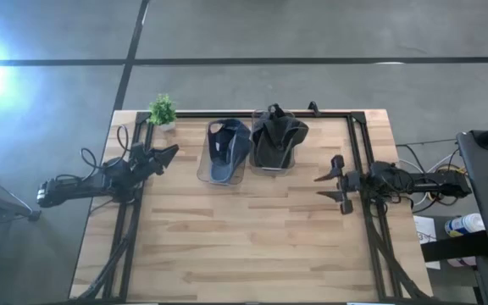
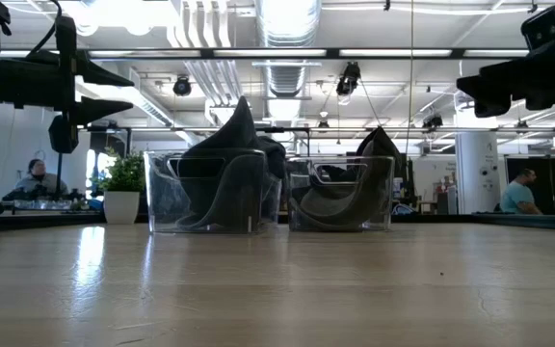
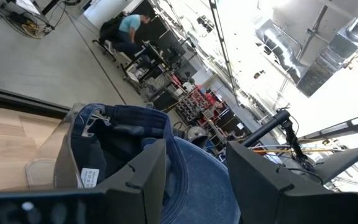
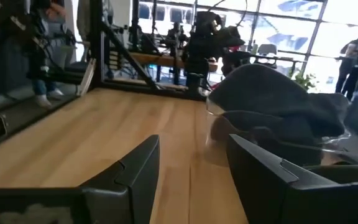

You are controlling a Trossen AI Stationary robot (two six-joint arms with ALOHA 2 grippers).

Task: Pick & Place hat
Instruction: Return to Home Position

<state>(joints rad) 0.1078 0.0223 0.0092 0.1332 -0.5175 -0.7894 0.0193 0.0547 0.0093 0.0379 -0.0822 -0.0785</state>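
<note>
A blue denim cap (image 1: 227,148) sits in a clear bin (image 1: 206,169) near the table's far edge; the left wrist view shows the cap (image 3: 135,149) close ahead. A dark grey cap (image 1: 276,140) fills a second clear bin (image 1: 269,167) beside it, on the right; the right wrist view shows this cap (image 4: 272,99) too. In the low view both caps (image 2: 224,159) (image 2: 350,188) stick up out of their bins. My left gripper (image 1: 166,152) hovers open left of the blue cap. My right gripper (image 1: 335,184) hovers open right of the grey cap.
A small potted plant (image 1: 163,111) stands at the far left corner. A black frame rail (image 1: 252,112) runs along the far edge. Bare wooden tabletop (image 1: 244,246) spreads across the near half. People sit in the room beyond the table (image 2: 520,193).
</note>
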